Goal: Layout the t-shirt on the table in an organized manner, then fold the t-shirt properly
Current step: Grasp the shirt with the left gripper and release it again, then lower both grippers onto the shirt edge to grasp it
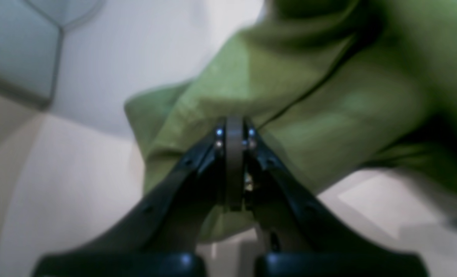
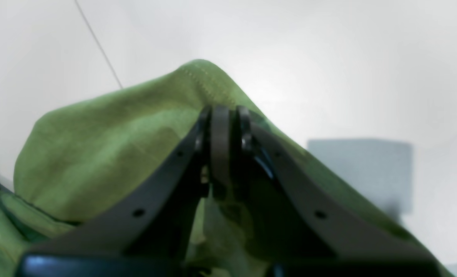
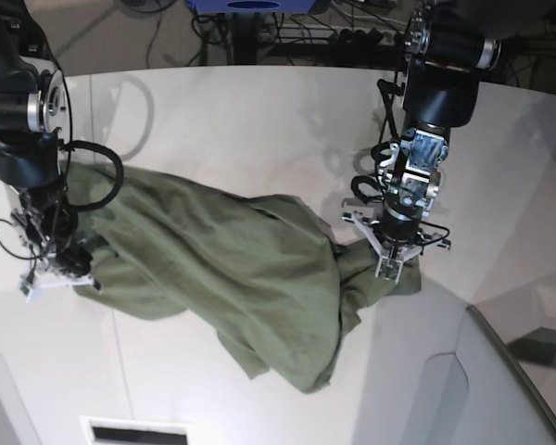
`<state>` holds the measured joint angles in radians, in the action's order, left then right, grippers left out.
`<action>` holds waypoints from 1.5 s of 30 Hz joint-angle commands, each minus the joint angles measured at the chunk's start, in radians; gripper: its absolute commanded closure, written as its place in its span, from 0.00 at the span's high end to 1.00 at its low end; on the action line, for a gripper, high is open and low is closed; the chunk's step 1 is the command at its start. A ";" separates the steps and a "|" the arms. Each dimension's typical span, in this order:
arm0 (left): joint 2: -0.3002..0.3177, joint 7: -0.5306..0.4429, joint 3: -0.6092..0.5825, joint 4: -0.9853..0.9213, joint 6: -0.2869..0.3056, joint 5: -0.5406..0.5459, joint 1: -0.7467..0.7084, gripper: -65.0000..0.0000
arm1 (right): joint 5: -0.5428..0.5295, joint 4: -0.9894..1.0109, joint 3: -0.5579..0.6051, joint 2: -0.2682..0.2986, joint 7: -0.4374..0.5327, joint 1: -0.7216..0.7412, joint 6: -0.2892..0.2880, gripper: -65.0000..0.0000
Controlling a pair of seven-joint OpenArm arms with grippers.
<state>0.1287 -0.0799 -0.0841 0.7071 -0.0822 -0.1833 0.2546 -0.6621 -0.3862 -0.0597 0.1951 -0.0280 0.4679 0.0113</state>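
Shirt [image 3: 232, 269]: bunched and twisted across the table [image 3: 259, 120], strung between both arms. Left gripper [image 1: 234, 132]: pinching a fold. Right gripper [image 2: 220, 115]: pinching what looks like a hemmed edge. Handling: draw apart evenly, low, keeping both pinches until the cloth flattens.

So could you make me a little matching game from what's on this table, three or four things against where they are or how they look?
Things:
1. olive-green cotton t-shirt
2. smooth white table
3. left tool
4. right tool

Descriptions:
A. shut on the cloth at the base view's left
B. crumpled and stretched between the two arms
C. shut on the cloth at the base view's right
D. bare and pale, with a thin seam line

Pairs: 1-B, 2-D, 3-C, 4-A
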 commanded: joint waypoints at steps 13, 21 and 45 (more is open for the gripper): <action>0.200 -0.011 0.002 -0.034 -0.070 0.000 -0.084 0.00 | 0.000 0.005 -0.009 0.030 -0.059 0.002 0.028 0.06; 0.249 -0.008 0.162 0.039 -0.067 -0.008 -0.148 0.00 | 0.000 0.005 -0.006 0.030 0.004 0.004 0.069 0.06; -0.011 0.299 0.185 0.742 0.137 0.158 -0.456 0.04 | 0.002 -0.975 -0.001 0.028 -0.241 -0.395 -0.026 0.43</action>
<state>0.0998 0.2382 0.0914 1.4330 0.0723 -0.0086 -0.2058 -0.6518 -1.3376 -0.0570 0.2127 -0.3016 0.0463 -0.0082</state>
